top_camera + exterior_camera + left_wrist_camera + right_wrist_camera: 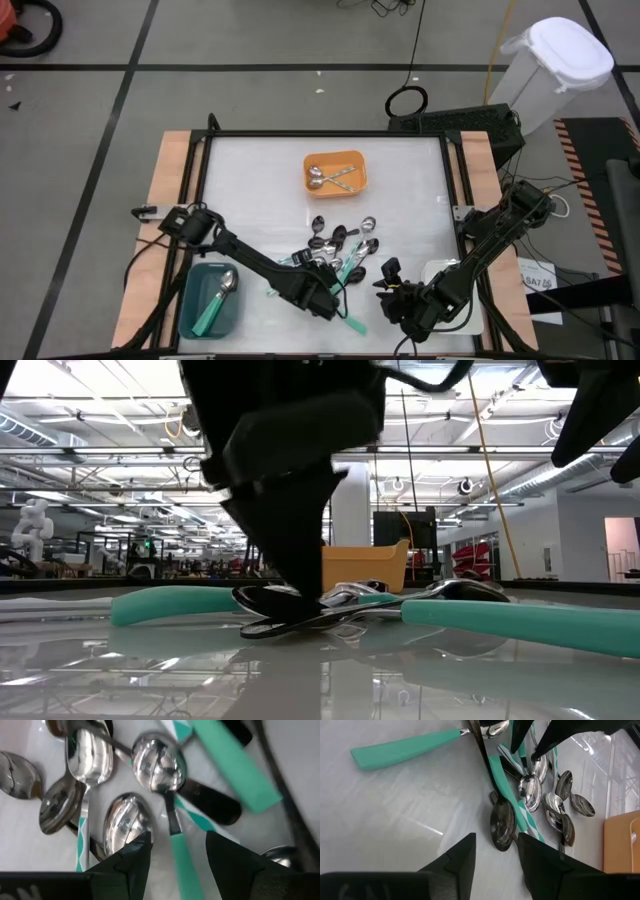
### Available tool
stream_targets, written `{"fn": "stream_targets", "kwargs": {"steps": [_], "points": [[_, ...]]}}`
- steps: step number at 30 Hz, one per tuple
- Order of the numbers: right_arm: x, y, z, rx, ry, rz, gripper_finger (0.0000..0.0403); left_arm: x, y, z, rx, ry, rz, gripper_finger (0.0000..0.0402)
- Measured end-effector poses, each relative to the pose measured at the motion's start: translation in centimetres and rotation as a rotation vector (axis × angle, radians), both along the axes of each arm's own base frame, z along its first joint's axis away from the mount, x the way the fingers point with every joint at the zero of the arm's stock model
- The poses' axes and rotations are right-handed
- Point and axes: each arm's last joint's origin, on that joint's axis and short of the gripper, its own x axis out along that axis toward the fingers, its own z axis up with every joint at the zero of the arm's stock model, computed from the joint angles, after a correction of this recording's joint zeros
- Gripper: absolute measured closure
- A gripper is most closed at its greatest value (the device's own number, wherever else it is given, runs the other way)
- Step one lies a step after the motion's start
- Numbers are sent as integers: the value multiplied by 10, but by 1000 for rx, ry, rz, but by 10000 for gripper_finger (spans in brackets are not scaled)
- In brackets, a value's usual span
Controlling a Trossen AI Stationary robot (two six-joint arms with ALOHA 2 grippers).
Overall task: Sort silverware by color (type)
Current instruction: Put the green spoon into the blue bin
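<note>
Hovering my left tool (322,296) low over the near edge of the spoon pile (340,250), fingers (131,865) spread moderately, with a teal-handled spoon (182,857) lying in the gap between them. Nothing gripped yet. Right tool (400,300) sits just beside the pile on the side away from the teal tray (190,310), fingers parted and empty, aimed at a black spoon (503,825).

Pile sits mid-worktop, between the orange tray (336,172) and my two tools. Orange tray holds a couple of spoons with patterned teal-and-white handles; teal tray holds teal-handled spoons (218,300). White tray (440,268) lies under the right arm.

Risks from here:
- Spoons are crossed and stacked. Closing on the teal handle could also catch the silver bowl (127,822) touching one finger, so two kinds lift together.
- Handle is slick and narrow; a grip off its middle may let it pivot or slip out.
- Both tools are near each other at the same pile. Moving together, they could collide or drag spoons apart.
- Sweeping a finger through the heap could flick a spoon toward the worktop edge.

Hard to make out:
- The white tray's contents are hidden by the right arm.
- The low view is blocked by a dark arm; which spoons lie beneath others is unclear.
- An exact count of the pile is not possible; several black spoons overlap.
</note>
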Motion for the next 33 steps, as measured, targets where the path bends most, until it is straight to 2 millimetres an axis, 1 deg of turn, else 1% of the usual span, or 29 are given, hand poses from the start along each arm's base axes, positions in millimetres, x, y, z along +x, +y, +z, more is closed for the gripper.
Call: {"fn": "stream_targets", "kwargs": {"steps": [8,17,20,25,33], "points": [[0,0,0,-1,1,0,264,0,3,-3,5,25,4,216],[0,0,0,1,0,-1,264,0,3,-3,5,25,5,289],[0,0,0,6,-1,-7,264,-1,5,-8,3,24,17,306],[0,0,0,7,-1,-8,264,-6,8,-17,-5,38,49,312],[0,0,0,9,-2,-11,264,-5,5,-19,-22,25,24,312]]}}
